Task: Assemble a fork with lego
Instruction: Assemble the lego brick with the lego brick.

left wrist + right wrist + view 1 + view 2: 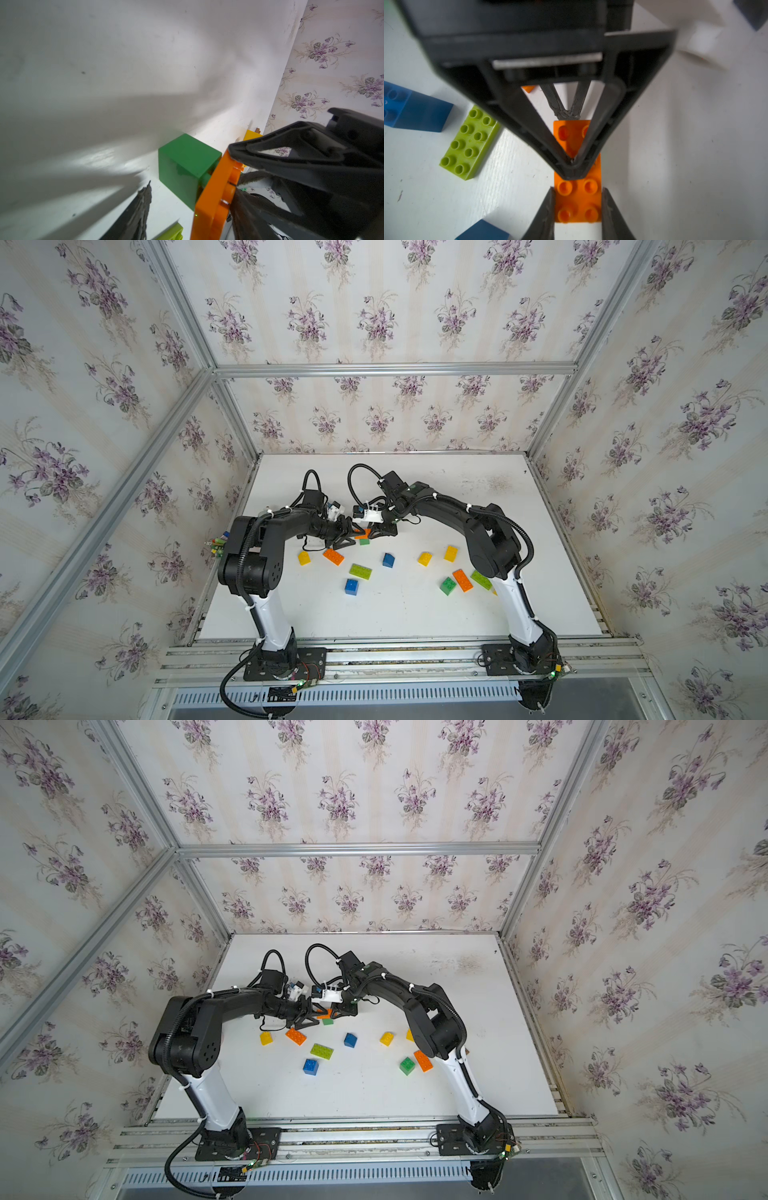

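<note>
1. In both top views the two arms meet at the far left-centre of the white desk. The right pincer and the left pincer crowd one orange brick with a green brick just under it. Other lego lies scattered nearer. The risk here is that the black pincers knock each other in so tight a space.
2. Left wrist view: the left pincer stands open around the pair. One rough pad touches the orange brick, while the other is clear of the green brick. If it closes unevenly, the smooth, glossy cube could be skewed or popped off its studs.
3. Right wrist view: the right pincer is clamped on the long sides of the orange brick. The plastic is hard and slick with round studs, so a sideways push may make it slip. A lime brick lies to one side.
</note>
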Robot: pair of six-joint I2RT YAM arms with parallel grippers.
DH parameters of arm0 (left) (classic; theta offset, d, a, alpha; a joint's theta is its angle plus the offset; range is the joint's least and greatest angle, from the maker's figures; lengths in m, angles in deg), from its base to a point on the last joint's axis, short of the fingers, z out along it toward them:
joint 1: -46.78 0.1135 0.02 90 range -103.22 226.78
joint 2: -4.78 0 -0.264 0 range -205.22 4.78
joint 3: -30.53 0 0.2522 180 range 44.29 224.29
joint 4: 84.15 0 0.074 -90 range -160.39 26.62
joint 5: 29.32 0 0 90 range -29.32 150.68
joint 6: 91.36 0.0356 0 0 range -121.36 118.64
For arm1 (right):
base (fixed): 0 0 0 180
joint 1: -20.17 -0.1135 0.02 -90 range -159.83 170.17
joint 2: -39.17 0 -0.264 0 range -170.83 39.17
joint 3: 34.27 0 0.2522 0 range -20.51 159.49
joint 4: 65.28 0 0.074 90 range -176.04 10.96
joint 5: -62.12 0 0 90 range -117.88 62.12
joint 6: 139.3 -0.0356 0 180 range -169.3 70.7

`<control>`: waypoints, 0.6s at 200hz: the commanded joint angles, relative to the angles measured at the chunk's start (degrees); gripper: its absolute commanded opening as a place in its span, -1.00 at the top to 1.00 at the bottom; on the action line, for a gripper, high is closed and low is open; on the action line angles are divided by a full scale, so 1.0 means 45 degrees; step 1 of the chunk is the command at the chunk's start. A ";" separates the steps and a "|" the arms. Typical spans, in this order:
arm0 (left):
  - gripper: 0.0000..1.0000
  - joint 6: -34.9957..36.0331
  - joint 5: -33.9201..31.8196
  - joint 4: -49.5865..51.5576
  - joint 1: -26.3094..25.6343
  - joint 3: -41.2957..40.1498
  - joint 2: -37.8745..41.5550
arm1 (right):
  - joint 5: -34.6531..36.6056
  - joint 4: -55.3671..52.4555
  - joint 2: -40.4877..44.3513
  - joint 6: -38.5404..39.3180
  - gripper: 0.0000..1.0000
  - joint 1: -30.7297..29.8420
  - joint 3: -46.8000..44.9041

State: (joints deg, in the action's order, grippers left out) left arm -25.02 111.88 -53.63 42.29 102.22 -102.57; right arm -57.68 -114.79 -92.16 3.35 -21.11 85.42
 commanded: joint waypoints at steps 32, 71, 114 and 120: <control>-0.02 -0.0041 -0.0311 -0.0090 0.0019 -0.0232 -0.0273 | 0.0718 -0.0562 -0.0164 -0.0192 0.50 -0.0197 0.0376; 0.24 0.0054 -0.0658 0.0142 0.0021 -0.0370 -0.0706 | 0.1440 -0.0210 -0.0048 -0.0436 0.45 -0.0355 0.0200; 0.27 0.0143 -0.1131 0.0397 0.0041 -0.0591 -0.0818 | 0.1828 0.0131 0.0062 -0.0642 0.39 -0.0494 0.0085; 0.24 0.0221 -0.1212 0.0520 0.0034 -0.0555 -0.0779 | 0.1858 0.0150 0.0060 -0.0680 0.39 -0.0495 0.0074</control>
State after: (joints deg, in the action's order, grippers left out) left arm -24.61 118.15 -58.79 42.90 100.41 -105.20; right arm -52.11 -116.12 -91.68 1.38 -22.79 86.16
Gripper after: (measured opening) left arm 0.368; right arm 0.302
